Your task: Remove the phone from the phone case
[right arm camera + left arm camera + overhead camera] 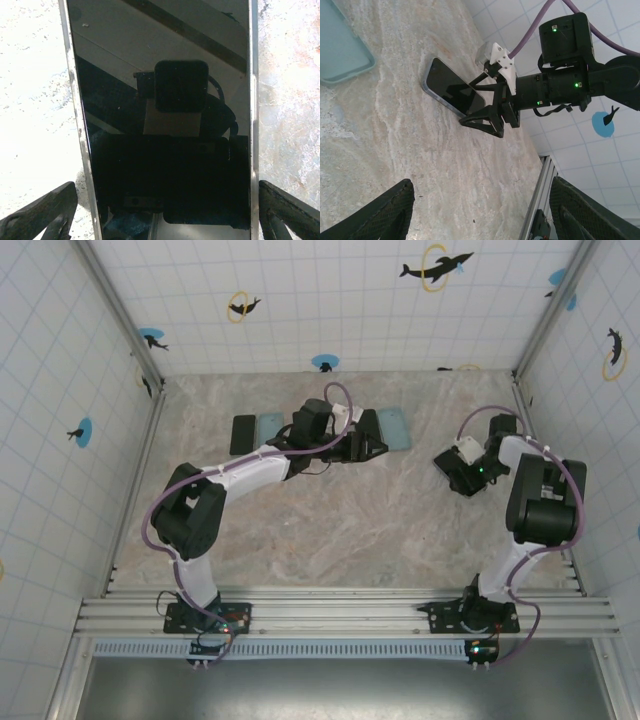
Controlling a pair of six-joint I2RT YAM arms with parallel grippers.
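Black phone [454, 93] bare, flat on marble; teal case [342, 47] empty, apart.

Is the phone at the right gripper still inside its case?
No: in the left wrist view the phone is bare, and the teal case lies empty apart from it.

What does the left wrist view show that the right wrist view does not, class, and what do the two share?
Left wrist alone: an empty teal phone case lying on the table, the right end effector seen from outside, and the tiled wall behind it.

Right wrist alone: a close view of the dark screen, mirroring the camera above it.

Both: the phone, out of its case, and the marbled table.
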